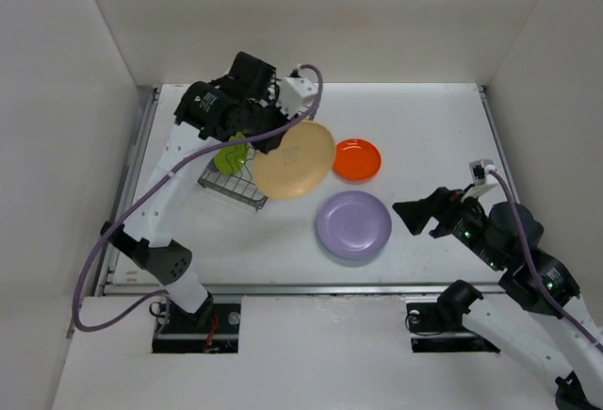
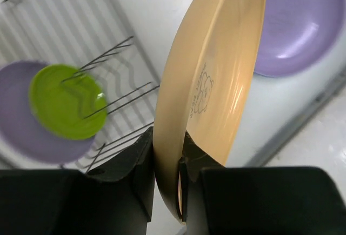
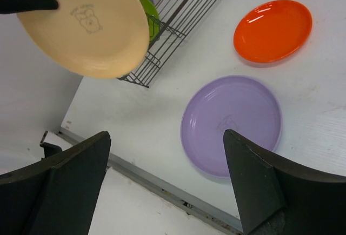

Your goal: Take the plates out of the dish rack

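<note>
My left gripper [image 1: 273, 137] is shut on the rim of the cream-yellow plate [image 1: 295, 160] and holds it tilted in the air just right of the dish rack [image 1: 231, 186]. In the left wrist view the fingers [image 2: 138, 165] pinch that plate [image 2: 216, 78] edge-on. A lime-green plate [image 2: 65, 101] stands in the rack's wires [image 2: 116, 102] with a bluish-violet plate [image 2: 19, 132] behind it. The orange plate [image 1: 357, 159] and the lavender plate [image 1: 353, 225] lie flat on the table. My right gripper [image 1: 419, 214] is open and empty, just right of the lavender plate [image 3: 232, 124].
White walls close the table on three sides. A metal rail [image 3: 162, 183] runs along the table's near edge. The rack [image 3: 178, 13] sits at the left side of the table, with the orange plate [image 3: 273, 29] to its right.
</note>
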